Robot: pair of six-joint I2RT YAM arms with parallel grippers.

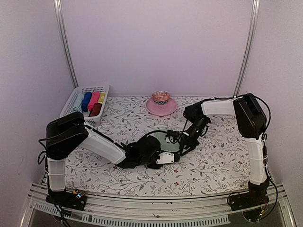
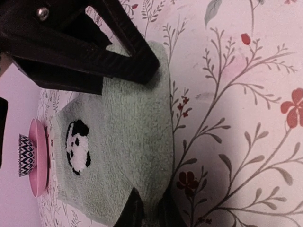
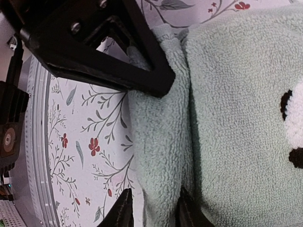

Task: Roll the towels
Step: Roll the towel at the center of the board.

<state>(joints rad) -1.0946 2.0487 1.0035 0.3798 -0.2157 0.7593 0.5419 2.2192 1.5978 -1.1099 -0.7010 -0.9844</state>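
Pale walls (image 1: 156, 47) are seen behind a table spread with a floral cover (image 1: 218, 161) in the overhead view. At the rear left a white basket (image 1: 94, 87) is set, in which rolled cloths are packed side by side, the red-brown towel (image 1: 96, 109) among them at the near right. A pink plate (image 1: 161, 109) with a patterned cup (image 1: 160, 97) on it is placed at the rear middle. The left arm is stretched low from its base towards the centre. The right arm is raised, bent at the elbow and brought down to the same spot, so that the left gripper (image 1: 166, 158) and the right gripper (image 1: 183, 144) are found just beside each other. The green towel (image 1: 161, 141) is largely hidden under them.

From the left wrist, the green towel is shown lying flat, its panda motif (image 2: 77, 153) turned up. The left fingers (image 2: 128, 61) are nearly closed, with the towel's edge clamped between them.

From the right wrist, a narrow band (image 3: 158, 142) along the towel's edge is seen raised, parted from the rest by a crease. The right fingers (image 3: 142, 71) are spread and released, with that band running between them. The table's metal rail (image 3: 37, 142) is seen beyond.
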